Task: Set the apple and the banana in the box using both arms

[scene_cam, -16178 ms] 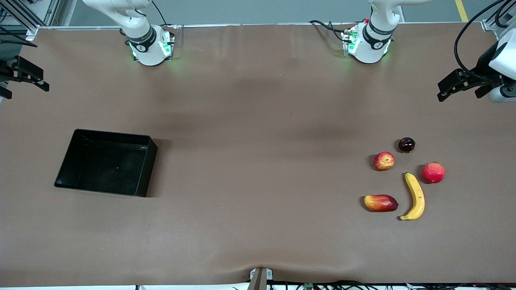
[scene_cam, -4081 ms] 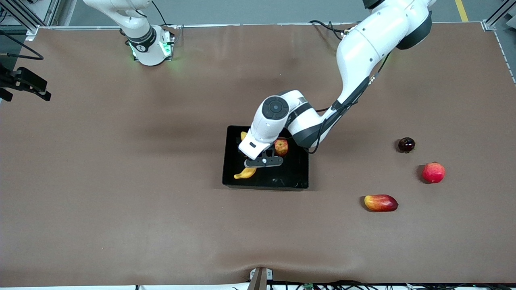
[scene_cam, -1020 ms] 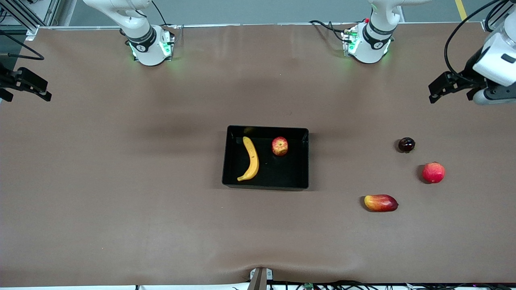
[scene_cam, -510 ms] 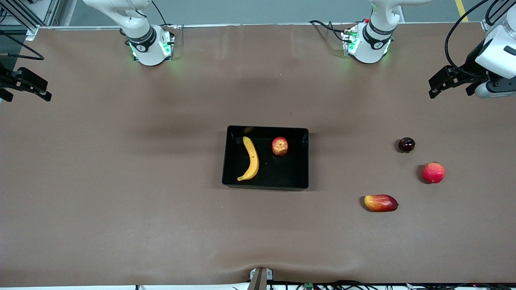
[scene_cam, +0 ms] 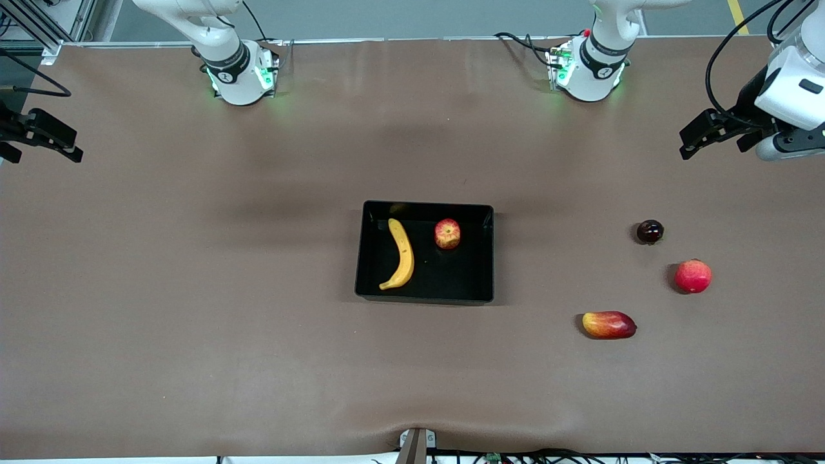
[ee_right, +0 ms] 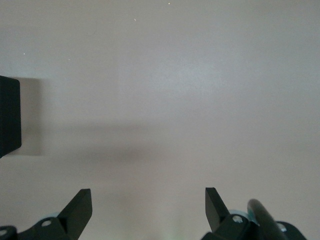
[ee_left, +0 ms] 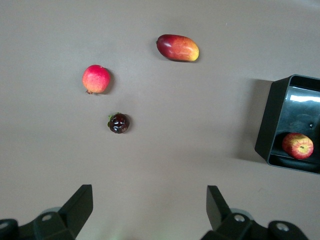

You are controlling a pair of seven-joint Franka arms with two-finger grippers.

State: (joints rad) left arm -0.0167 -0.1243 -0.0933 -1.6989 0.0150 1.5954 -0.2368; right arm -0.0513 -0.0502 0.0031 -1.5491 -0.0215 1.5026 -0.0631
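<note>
The box (scene_cam: 485, 258) sits mid-tabletop (scene_cam: 258, 322). Inside it, the banana (scene_cam: 402, 254) lies flat along the wall toward the right arm's end. The apple (scene_cam: 447, 233) rests beside the banana, apart from it, in the part of the box farther from the front camera, stem dimple up. The left wrist view shows the apple (ee_left: 298, 146) against the box (ee_left: 277, 125) floor near a corner.

Left end effector (scene_cam: 701, 133): up in the air over the left arm's end of the tabletop, fingers (ee_left: 80, 205) spread wide, holding nothing. Right end effector (scene_cam: 40, 132): over the right arm's end of the tabletop, fingers (ee_right: 80, 206) also spread, nothing between them; this arm waits.

Loose on the tabletop toward the left arm's end: a dark round fruit (scene_cam: 650, 231), a pinkish-red round fruit (scene_cam: 693, 276) nearer the front camera, and a red-yellow mango-like fruit (scene_cam: 608, 324) nearest it. All three lie well apart from the box.
</note>
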